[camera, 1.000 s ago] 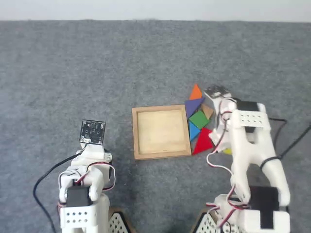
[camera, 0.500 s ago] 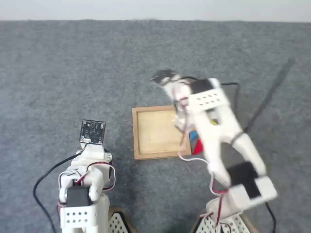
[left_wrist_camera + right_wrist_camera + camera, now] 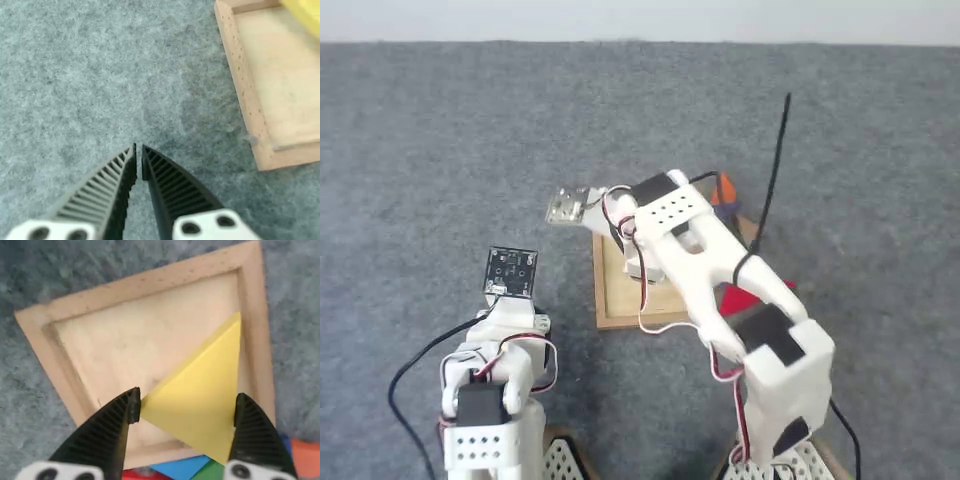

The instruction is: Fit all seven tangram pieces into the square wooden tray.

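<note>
Wooden tray, yellow triangle held over it by the right gripper — jaws clamped on its edges, red piece and orange piece outside to the right, left gripper closed, empty — over carpet.

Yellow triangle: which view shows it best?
Right wrist view: the yellow triangle faces the camera, in the right pincer over the tray. Left wrist view catches one corner; high view, the arm overlies it.
</note>
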